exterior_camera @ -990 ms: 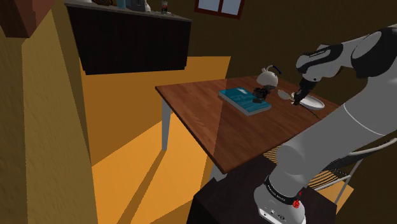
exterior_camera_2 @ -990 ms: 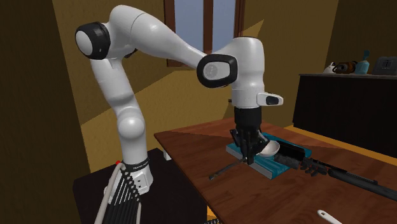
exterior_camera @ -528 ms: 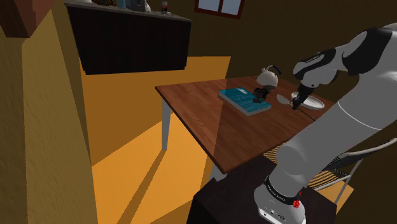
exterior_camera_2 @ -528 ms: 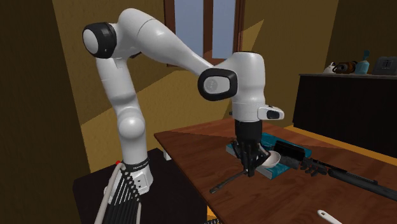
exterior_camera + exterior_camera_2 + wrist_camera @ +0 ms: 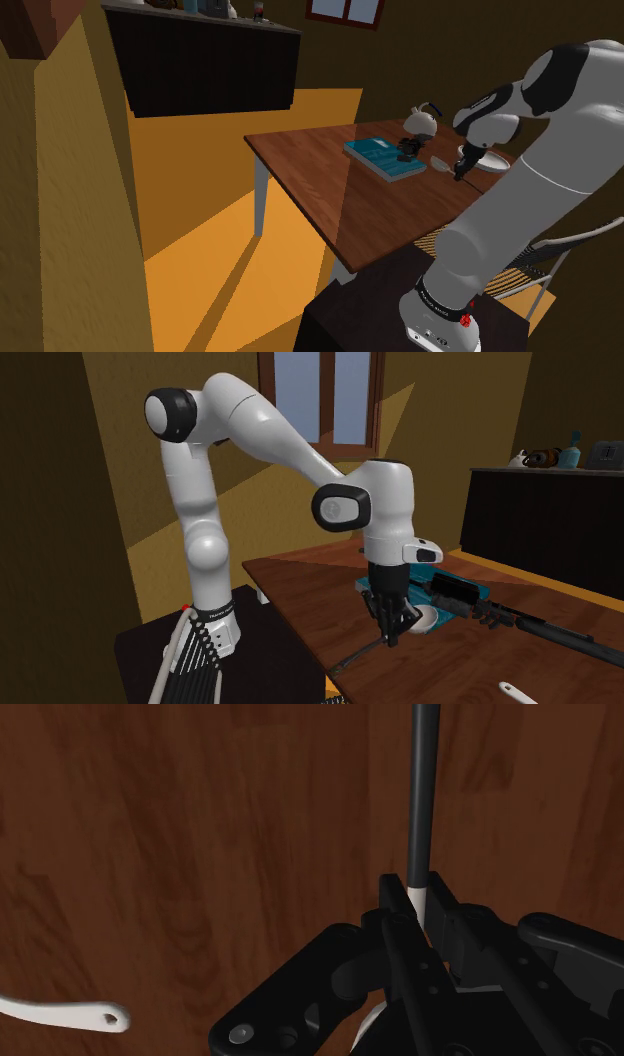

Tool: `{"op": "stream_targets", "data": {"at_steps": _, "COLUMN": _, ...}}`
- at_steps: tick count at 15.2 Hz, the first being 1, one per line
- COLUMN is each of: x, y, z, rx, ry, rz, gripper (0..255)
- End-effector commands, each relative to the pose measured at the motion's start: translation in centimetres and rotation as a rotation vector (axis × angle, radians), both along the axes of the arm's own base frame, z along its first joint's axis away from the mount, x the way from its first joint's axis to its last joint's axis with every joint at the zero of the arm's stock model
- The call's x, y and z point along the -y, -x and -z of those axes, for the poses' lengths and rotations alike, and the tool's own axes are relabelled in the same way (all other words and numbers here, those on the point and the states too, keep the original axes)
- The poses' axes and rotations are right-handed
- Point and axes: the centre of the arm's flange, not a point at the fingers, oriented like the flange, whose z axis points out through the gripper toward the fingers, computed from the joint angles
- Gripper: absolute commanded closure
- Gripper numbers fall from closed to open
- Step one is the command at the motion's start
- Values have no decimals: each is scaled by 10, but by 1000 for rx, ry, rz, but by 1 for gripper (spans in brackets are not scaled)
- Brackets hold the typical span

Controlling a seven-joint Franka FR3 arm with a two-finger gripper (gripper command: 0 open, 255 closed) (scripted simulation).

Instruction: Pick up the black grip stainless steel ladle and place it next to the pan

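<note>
Gripper (image 5: pixel 391 640) shifted toward stand (image 5: pixel 150 657), clasping one ladle (image 5: pixel 422 794), one table (image 5: pixel 310 160)

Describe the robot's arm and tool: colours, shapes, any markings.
The arm is glossy white, built of thick rounded links with dark round caps at its joints. A black band with small pale lettering rings its base, and a small red mark sits beside it. The tool is all black and angular, with two slim fingers.
</note>
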Motion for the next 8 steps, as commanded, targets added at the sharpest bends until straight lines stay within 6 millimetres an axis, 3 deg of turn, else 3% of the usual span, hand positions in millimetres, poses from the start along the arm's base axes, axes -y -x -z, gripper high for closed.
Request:
{"op": "stream_targets", "data": {"at_steps": 1, "x": 0, "y": 1, "z": 10, "rx": 0, "ry": 1, "rz": 0, "gripper": 255}}
{"op": "stream_targets", "data": {"at_steps": 4, "x": 0, "y": 1, "z": 26, "rx": 0, "ry": 1, "rz": 0, "gripper": 255}}
{"op": "stream_targets", "data": {"at_steps": 8, "x": 0, "y": 1, "z": 27, "rx": 0, "ry": 1, "rz": 0, "gripper": 255}}
